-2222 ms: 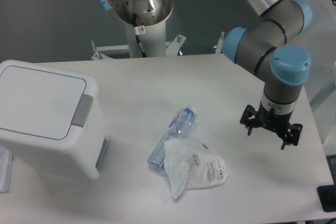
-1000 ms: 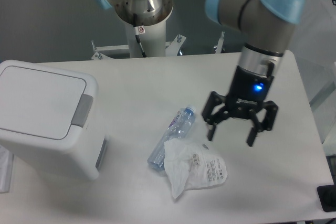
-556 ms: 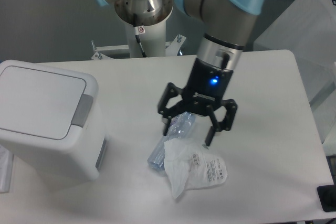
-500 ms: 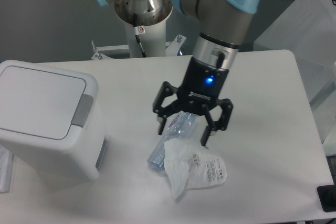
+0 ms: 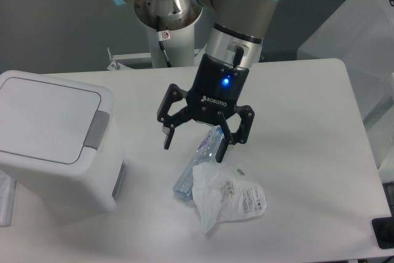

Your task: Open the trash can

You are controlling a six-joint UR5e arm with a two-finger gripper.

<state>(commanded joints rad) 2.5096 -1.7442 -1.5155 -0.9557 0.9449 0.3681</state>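
Claw (image 5: 192,148) is hanging wide open above the table (image 5: 295,121), gripping nothing, fingers spread over a bottle (image 5: 200,164) lying beside a bag (image 5: 231,198). Bin (image 5: 55,140) is sitting at the left edge, lid closed.

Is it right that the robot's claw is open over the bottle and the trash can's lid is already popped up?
Not quite. The gripper is open above the bottle, but the trash can has its lid flat and shut, as the fixed camera view shows.
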